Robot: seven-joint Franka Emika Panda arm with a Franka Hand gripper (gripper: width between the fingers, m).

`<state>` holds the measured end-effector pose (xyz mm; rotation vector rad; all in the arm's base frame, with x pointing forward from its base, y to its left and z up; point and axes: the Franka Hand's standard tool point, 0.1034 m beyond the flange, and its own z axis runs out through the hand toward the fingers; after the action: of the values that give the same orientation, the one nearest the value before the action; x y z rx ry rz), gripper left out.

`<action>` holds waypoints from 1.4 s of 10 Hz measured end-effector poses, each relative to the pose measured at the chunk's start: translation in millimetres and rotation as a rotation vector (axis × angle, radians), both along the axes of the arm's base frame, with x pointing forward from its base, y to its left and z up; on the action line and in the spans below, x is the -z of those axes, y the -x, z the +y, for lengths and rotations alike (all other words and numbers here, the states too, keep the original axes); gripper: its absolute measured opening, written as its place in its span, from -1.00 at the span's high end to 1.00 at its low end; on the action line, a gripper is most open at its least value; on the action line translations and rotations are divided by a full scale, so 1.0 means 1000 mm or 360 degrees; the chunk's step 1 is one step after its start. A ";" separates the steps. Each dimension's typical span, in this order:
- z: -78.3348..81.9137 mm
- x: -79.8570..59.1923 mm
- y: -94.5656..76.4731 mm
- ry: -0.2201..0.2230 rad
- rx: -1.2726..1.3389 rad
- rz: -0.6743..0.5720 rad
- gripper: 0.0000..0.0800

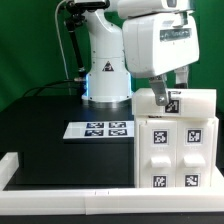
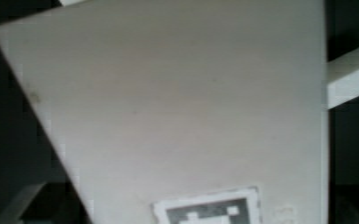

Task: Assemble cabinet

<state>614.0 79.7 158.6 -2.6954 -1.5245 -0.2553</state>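
The cabinet [image 1: 178, 150] is the big white box at the exterior view's right, its face with two tagged doors turned to the camera. A white tagged piece [image 1: 171, 104] sits at its top edge. My gripper [image 1: 172, 90] hangs right over that top, with its fingers down on either side of the piece. In the wrist view a tilted white panel [image 2: 167, 110] with one tag [image 2: 211, 208] fills the frame. My fingers show only dimly there, in the lower corners, so I cannot tell whether the jaws grip anything.
The marker board [image 1: 102, 128] lies flat on the black table, to the exterior view's left of the cabinet. The robot base [image 1: 105, 85] stands behind it. A white border [image 1: 60, 178] runs along the table's front edge.
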 end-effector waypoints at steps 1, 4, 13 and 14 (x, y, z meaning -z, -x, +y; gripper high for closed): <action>0.000 0.000 0.000 0.0000 0.0001 0.0000 -0.38; -0.001 0.000 0.000 -0.0010 0.0076 0.0008 -0.38; 0.001 0.000 -0.002 -0.0235 0.1533 0.0133 -0.39; 0.002 0.000 -0.002 -0.0249 0.1697 0.0148 -0.39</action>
<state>615.6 82.0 158.9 -3.0125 0.0803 -0.2339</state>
